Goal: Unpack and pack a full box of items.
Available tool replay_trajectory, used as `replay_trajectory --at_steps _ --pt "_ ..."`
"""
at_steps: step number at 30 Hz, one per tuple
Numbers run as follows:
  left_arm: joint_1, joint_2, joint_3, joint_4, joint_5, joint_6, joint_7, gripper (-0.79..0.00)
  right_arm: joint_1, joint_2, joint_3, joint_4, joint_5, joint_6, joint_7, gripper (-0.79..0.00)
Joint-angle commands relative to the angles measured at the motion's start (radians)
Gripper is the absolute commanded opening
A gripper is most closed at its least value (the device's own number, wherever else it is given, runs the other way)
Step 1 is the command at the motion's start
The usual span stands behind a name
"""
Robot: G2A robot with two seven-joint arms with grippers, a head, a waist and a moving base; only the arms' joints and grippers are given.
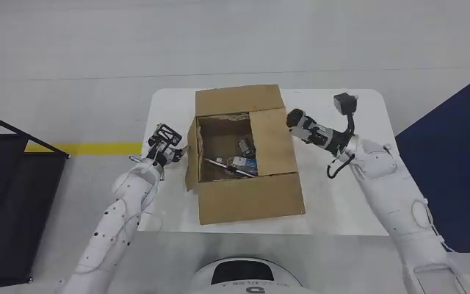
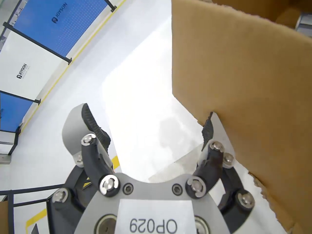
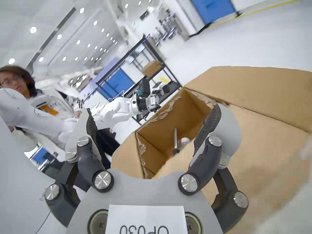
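Observation:
An open cardboard box (image 1: pixel 250 197) stands mid-table with its flaps spread. Inside lie several small items (image 1: pixel 241 153) and a long dark rod (image 1: pixel 229 167); the right wrist view shows a metal rod (image 3: pixel 175 137) and a white item (image 3: pixel 185 141) in the box (image 3: pixel 256 122). My left gripper (image 1: pixel 166 142) is open beside the box's left flap (image 2: pixel 231 86). In its own view the left gripper (image 2: pixel 150 127) holds nothing, and one fingertip (image 2: pixel 208 129) is at the flap's lower corner. My right gripper (image 1: pixel 294 117) is open over the right flap; the right gripper (image 3: pixel 151 125) holds nothing.
The white table (image 1: pixel 169 110) has bare strips to the left and right of the box. A black rack (image 1: pixel 15 184) stands on the floor to the left, by a yellow floor line (image 1: pixel 88 148). A dark blue panel (image 1: pixel 440 125) is at the right.

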Motion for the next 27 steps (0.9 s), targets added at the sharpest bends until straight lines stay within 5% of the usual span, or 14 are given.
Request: replay_trajectory --at_steps 1,6,9,12,18,27 --pt "-0.015 -0.002 0.002 -0.005 -0.01 0.007 -0.005 0.0 -0.093 0.013 0.084 -0.021 0.016 -0.005 -0.016 0.0" --pt "0.003 0.001 -0.095 -0.204 -0.081 0.101 -0.023 0.0 -0.114 0.024 0.114 0.038 0.072 0.088 0.032 0.0" --pt "0.023 0.004 -0.077 -0.344 -0.021 0.06 -0.061 0.0 -0.068 0.02 0.082 0.109 0.087 0.133 0.068 0.0" --pt "-0.004 -0.002 -0.01 -0.391 -0.017 -0.009 -0.128 0.0 -0.012 0.013 0.026 0.193 0.137 0.14 0.155 0.0" --pt "-0.162 -0.045 0.21 -0.23 -0.073 -0.014 -0.217 0.0 0.096 -0.011 -0.074 0.375 0.285 0.087 0.322 0.0" --pt "-0.368 -0.143 0.486 0.118 -0.167 0.031 -0.266 0.0 0.141 -0.013 -0.164 0.437 0.367 0.092 0.331 0.0"
